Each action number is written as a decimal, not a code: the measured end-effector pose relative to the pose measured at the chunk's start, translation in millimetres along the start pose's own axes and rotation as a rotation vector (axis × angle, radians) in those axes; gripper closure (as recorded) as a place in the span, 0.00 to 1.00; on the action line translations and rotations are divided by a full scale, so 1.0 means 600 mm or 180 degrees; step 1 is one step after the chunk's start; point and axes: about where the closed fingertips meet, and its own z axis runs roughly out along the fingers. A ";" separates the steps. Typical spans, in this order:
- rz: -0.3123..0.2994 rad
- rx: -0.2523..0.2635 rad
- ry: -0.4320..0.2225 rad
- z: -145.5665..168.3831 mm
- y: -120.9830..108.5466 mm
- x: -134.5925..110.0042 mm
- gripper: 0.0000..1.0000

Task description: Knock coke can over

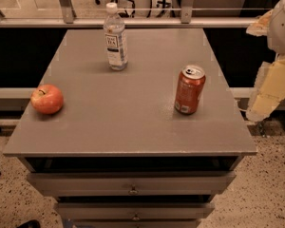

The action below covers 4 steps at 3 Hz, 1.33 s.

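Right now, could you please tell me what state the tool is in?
Tool: open; right of the table, apart from the can.

Tool (pixel 260 107) at far right, arm (pixel 284 25) cut off by edge

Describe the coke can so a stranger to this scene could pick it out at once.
On the grey table with drawers below, look to the right half, the side nearest the claw hanging beyond the table's right edge. The coke can stands upright there: short, red, silver-topped, unlike the taller clear bottle at the back and the round apple at the left.
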 end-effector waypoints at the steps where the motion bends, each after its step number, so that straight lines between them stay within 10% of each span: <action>1: 0.0000 0.0001 0.0000 0.000 0.000 0.000 0.00; 4: 0.0627 -0.0299 -0.1125 0.140 -0.025 0.037 0.00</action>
